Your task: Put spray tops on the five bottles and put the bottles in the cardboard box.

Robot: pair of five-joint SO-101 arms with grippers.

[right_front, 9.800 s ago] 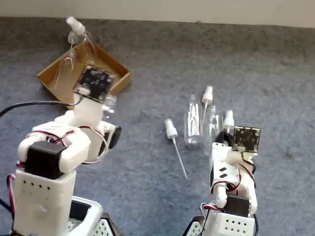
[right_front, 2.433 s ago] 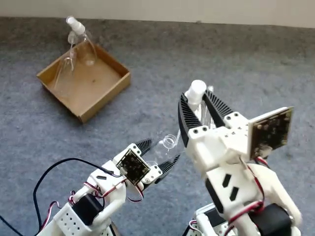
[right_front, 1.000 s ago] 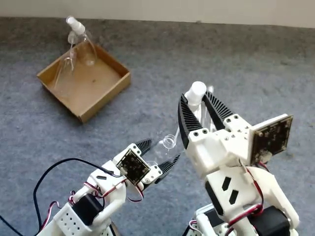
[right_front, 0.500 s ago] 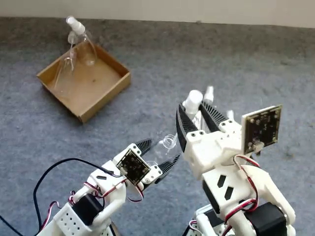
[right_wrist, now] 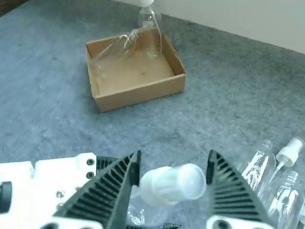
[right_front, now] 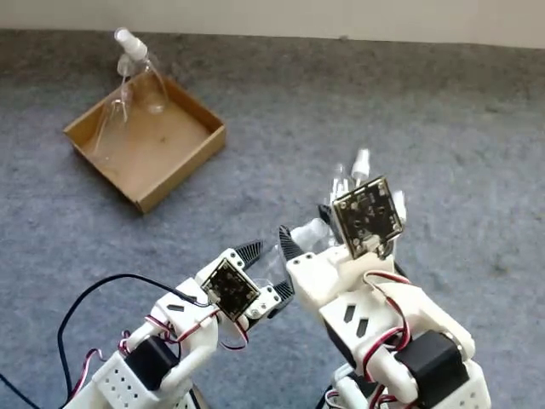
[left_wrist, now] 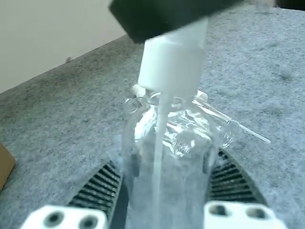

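Observation:
My left gripper (right_front: 271, 266) (left_wrist: 167, 183) is shut on a clear bottle (left_wrist: 167, 143) (right_front: 271, 260), held neck-up low over the carpet. My right gripper (right_front: 308, 228) (right_wrist: 174, 164) is open around a white spray top (left_wrist: 174, 67) (right_wrist: 174, 183) (right_front: 311, 232). The top sits at the bottle's neck and its dip tube runs down inside the bottle. The cardboard box (right_front: 183, 175) (right_wrist: 143, 93) lies at the far left with two bottles (right_front: 140, 77) in it, a capped one standing at the back wall and one without a top lying tilted.
Behind my right arm, more clear bottles with white spray tops (right_front: 361, 162) (right_wrist: 286, 157) lie on the grey carpet. Open carpet lies between the arms and the box.
My right gripper has tilted over and moved to the left with the spray top, bringing it onto the neck of the held bottle. The left arm has moved down and to the right.

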